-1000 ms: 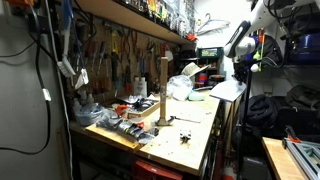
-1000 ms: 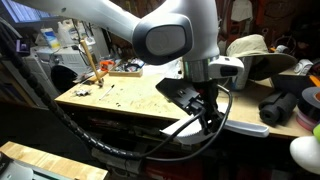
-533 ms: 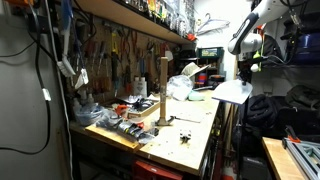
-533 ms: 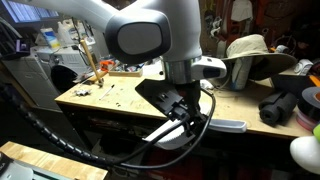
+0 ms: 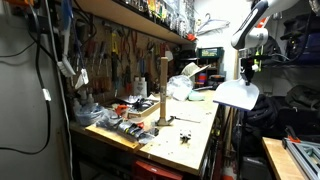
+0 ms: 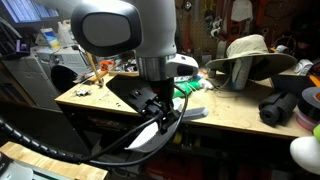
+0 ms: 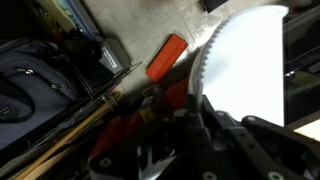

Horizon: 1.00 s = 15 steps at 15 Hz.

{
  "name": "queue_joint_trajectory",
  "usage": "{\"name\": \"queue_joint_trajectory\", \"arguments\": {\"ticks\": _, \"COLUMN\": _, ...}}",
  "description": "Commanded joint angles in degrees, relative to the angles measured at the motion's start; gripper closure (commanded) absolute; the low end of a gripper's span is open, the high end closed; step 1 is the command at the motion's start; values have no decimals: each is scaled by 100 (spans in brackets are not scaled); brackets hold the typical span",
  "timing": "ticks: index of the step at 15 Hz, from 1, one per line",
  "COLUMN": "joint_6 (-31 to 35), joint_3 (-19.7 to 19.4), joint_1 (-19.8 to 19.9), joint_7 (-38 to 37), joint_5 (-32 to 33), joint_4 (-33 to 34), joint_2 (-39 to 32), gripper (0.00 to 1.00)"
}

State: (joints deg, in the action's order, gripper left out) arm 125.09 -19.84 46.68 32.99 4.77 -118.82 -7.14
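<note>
My gripper (image 5: pixel 246 77) is shut on the edge of a white dustpan (image 5: pixel 237 95) with a ridged rim. It holds the dustpan in the air beyond the right end of the workbench (image 5: pixel 190 130), clear of its top. In the wrist view the dustpan (image 7: pixel 250 60) fills the upper right and the dark fingers (image 7: pixel 215 125) pinch its rim from below. In an exterior view the arm fills the foreground, with the gripper (image 6: pixel 163 117) in front of the bench and the dustpan (image 6: pixel 148 138) partly hidden under it.
A hammer stands head down on the bench among small parts and tools. A straw hat (image 6: pixel 245 52) and dark gear lie on the bench. Below the gripper are a black bag (image 7: pixel 40 80) and an orange object (image 7: pixel 167 56).
The arm has shifted a little beyond the bench end with the dustpan. It moves right and nearer in one exterior view, and left across the foreground in the other.
</note>
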Motion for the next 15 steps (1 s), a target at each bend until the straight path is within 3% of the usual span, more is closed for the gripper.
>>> {"name": "queue_joint_trajectory", "arguments": {"ticks": 1, "joint_6": -400, "joint_3": -68, "joint_1": -161, "joint_7": 591, "joint_5": -316, "joint_4": -366, "joint_2": 517, "gripper": 98}}
{"name": "queue_joint_trajectory", "arguments": {"ticks": 9, "joint_6": -1357, "joint_3": -201, "joint_1": -532, "joint_7": 921, "joint_5": -1022, "joint_4": -210, "joint_2": 743, "gripper": 98}}
{"name": "queue_joint_trajectory", "arguments": {"ticks": 15, "joint_6": -2196, "joint_3": -268, "joint_1": -787, "joint_7": 887, "joint_5": -1921, "joint_4": 148, "joint_2": 633, "gripper": 98}}
